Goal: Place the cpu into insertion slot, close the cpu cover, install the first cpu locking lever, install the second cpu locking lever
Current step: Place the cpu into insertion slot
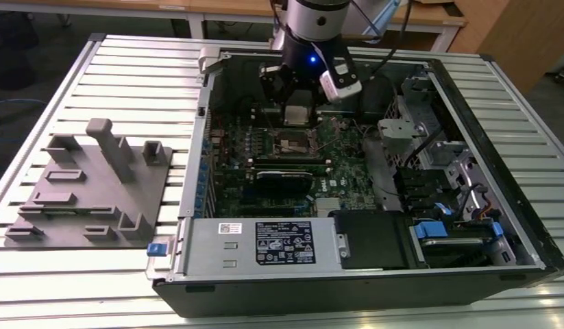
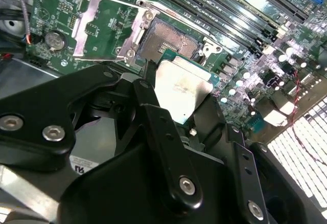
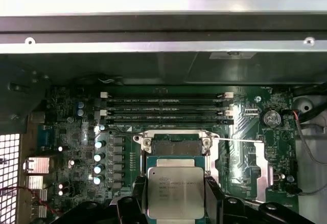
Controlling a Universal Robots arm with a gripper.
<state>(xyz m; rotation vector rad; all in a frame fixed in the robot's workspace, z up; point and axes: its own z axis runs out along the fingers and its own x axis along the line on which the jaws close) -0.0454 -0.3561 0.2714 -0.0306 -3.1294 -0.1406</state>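
Slatted metal table (image 1: 126, 68) carried the open computer case (image 1: 528, 226). Gripper (image 3: 176, 199) clamped the cpu (image 3: 175, 192) by two edges, off the board. Insertion slot (image 1: 294, 142) sat bare at 6 o'clock of the chip in the exterior view, with the cpu cover (image 2: 137, 35) flipped open beside it. Step judged: placement. Seating calls for squaring chip to slot rim.

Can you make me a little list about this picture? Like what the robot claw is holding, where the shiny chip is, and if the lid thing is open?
gripper: shut on the cpu, gripping two opposite sides
cpu: held above the motherboard, close to the insertion slot, not in it yet
insertion slot: empty, dark centre showing
cpu cover: swung open, lying beside the slot
setting: open computer case on a slatted table
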